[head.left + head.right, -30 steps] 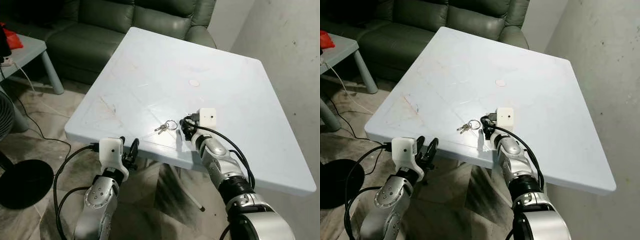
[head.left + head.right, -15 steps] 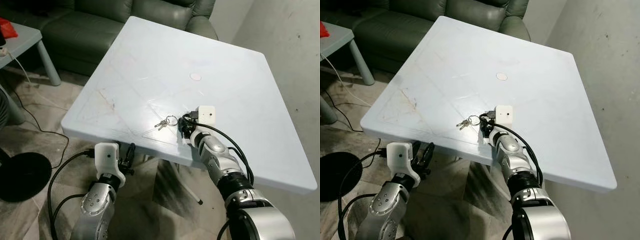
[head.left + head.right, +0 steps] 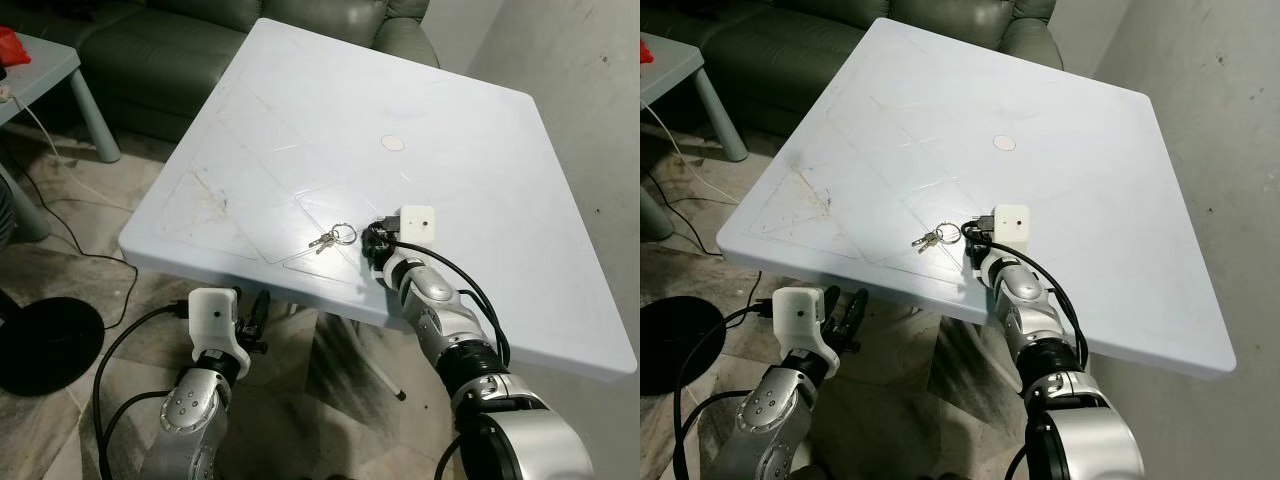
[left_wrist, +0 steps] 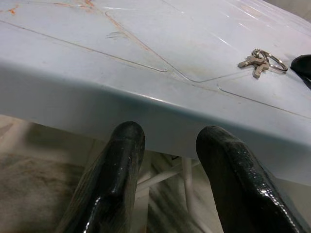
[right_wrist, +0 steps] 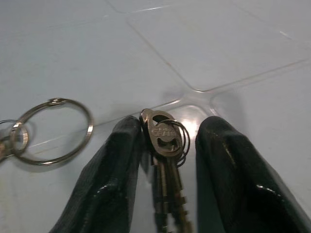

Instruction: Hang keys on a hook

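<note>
Keys sit between the parted right tool fingers on the table.

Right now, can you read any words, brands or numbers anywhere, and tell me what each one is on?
Key between the right hand's fingers: embossed lettering on its head, too blurred to read.
Keys on the ring on the table: too small to read.
No other text shows.

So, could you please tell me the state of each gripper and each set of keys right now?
right gripper: open, astride the small key bunch
small key bunch: flat on the table, not clamped
ringed keys: flat on the table, loose
left gripper: open, empty, below the table edge
</note>
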Motion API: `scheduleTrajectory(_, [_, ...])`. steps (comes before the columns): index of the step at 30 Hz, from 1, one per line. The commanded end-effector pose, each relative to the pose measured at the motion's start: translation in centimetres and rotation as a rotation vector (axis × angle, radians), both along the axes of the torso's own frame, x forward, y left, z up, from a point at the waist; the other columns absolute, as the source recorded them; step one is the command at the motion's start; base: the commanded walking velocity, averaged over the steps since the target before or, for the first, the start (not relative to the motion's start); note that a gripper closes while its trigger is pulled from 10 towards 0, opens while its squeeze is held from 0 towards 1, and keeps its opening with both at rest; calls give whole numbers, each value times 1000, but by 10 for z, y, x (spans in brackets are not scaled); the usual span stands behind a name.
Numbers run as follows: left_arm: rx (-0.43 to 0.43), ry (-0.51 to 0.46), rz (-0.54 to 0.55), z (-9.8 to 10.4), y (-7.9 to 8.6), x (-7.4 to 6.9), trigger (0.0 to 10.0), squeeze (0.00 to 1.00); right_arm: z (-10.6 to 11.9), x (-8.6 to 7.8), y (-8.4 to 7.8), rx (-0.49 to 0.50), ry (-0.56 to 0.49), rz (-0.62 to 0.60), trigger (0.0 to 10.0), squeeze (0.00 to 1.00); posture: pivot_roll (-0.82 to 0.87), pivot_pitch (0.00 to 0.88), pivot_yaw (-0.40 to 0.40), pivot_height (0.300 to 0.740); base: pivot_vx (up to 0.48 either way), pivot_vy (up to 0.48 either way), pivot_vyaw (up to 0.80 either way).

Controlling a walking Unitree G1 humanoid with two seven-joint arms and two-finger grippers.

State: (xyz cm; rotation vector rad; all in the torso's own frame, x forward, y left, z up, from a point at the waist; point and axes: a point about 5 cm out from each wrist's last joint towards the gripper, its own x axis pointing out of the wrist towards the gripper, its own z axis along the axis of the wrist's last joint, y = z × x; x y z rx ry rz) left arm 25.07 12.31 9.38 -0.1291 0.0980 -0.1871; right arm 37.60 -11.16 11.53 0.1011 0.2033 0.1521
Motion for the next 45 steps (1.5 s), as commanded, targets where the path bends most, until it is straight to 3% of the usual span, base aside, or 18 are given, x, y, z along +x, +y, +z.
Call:
scheduleTrajectory(1, [-7, 0, -8, 2, -5, -2, 10000, 0, -4, 0, -13, 4, 19, -36, 0, 0, 116, 199, -190, 740, 0, 0, 0])
scheduleTrajectory(22, [-2, -6, -20, 3, -9, 2, 10000, 0, 8, 4, -9, 98, -40, 6, 275, 0, 124, 167, -183, 740, 0, 0, 0])
scheduleTrajectory(24, [-1, -8, -22, 4, -10, 2, 10000, 0, 8, 4, -10, 81, -42, 10, 10000, 0, 124, 165, -184, 740, 0, 0, 0])
scheduleTrajectory(30, [1, -9, -24, 4, -10, 3, 10000, 0, 8, 4, -12, 32, -64, 19, 10000, 0, 125, 158, -184, 740, 0, 0, 0])
scheduleTrajectory(31, [3, -9, -25, 3, -10, 3, 10000, 0, 6, 4, -12, 35, -51, 23, 10000, 557, 125, 156, -184, 740, 0, 0, 0])
scheduleTrajectory(32, [3, -9, -25, 3, -10, 3, 10000, 0, 5, 4, -12, 42, -40, 28, 10000, 1000, 125, 156, -184, 740, 0, 0, 0])
scheduleTrajectory(37, [3, -9, -25, 3, -10, 4, 10000, 0, 7, 4, -14, 38, -53, 14, 10000, 961, 125, 154, -182, 740, 0, 0, 0])
scheduleTrajectory(38, [3, -10, -25, 3, -10, 4, 10000, 0, 7, 4, -14, 30, -55, 15, 10000, 0, 125, 154, -182, 740, 0, 0, 0])
scheduleTrajectory(45, [4, -11, -24, 4, -10, 4, 10000, 0, 6, 5, -15, 26, -53, 14, 10000, 0, 126, 153, -183, 740, 0, 0, 0])
